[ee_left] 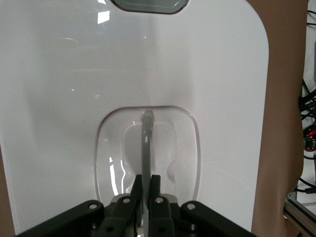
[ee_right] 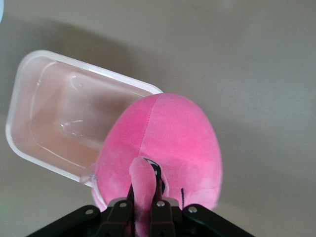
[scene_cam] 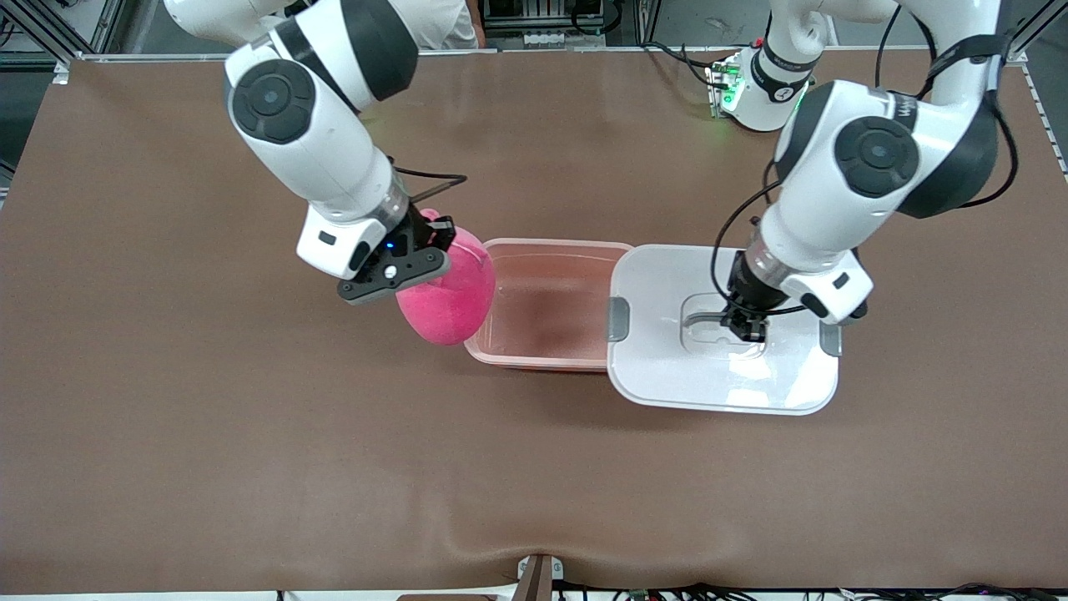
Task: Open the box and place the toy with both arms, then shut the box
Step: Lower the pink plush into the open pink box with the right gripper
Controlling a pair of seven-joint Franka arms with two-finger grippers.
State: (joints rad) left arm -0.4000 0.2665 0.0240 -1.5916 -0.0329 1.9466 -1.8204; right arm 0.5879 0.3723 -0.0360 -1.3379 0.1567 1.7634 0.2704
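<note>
Your right gripper (ee_right: 143, 210) has its fingers (ee_right: 160, 213) pinched together on a small flap of the pink toy (ee_right: 170, 143), which hangs up in the air, over one end rim of the open pink box (ee_right: 59, 118). The box stands lidless on the brown surface (ee_right: 247, 59).

We see a desk (scene_cam: 250, 467) draped in a matte brown cloth (scene_cam: 534, 517) that sags into a soft crease at its near edge. Light from overhead leaves pale glare patches on the cloth by the robots' bases. Along the far edge stand grey aluminium frame rails (scene_cam: 50, 33), and black cables (scene_cam: 667, 594) trail under the near edge beside a small metal bracket (scene_cam: 538, 576).
</note>
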